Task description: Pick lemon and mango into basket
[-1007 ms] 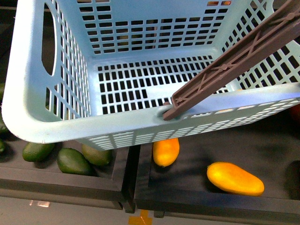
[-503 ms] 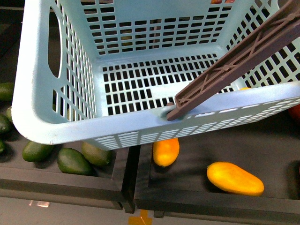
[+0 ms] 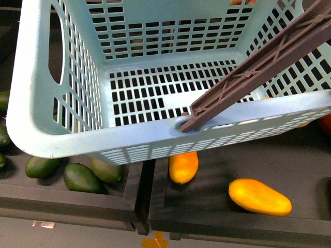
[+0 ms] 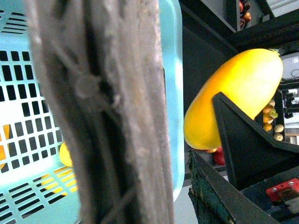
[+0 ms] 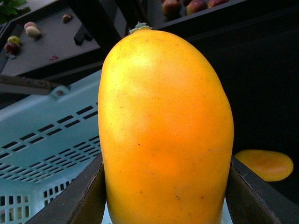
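1. Turquoise slotted plastic shopping basket [image 3: 41, 103] fills the front view, tilted and hanging over black trays [image 3: 207, 217]. Its brown ribbed swing handle [image 3: 258, 67] is raised and runs out of frame at the upper right. A yellow fruit lies inside, partly hidden by the handle and rim.
2. Right claw [image 5: 168, 186] is closed on a smooth yellow-orange oval mango [image 5: 163, 130], one dark finger pressed on each side and the stem end pointing away from the camera. The grip looks firm.
3. Where the mango is: the right wrist view has it in front of the basket wall, and the left wrist view shows it just beside the rim on the outer side. So it is lifted and near the basket but not inside it yet.
4. Left claw [image 4: 149, 186]: the handle runs right across its camera and only one dark finger shows beside it. I cannot tell how far open it is or whether it is clamped. My guess is that it carries the basket by the handle.
5. Lemon: it shows as a solid yellow fruit inside the basket, beside the handle. Yellow patches seen through the slots in the left wrist view are too unclear to name.
6. Spare fruit: two more yellow-orange mangoes [image 3: 259, 197] lie in the right tray, and dark green oval fruits [image 3: 81, 177] lie in the left tray.
7. Progress, as a judgement: mango pick done, drop not done; lemon already in the basket. Well over half through.
8. Left to do: get the mango over the rim and release it, then find, grasp and drop the lemon.
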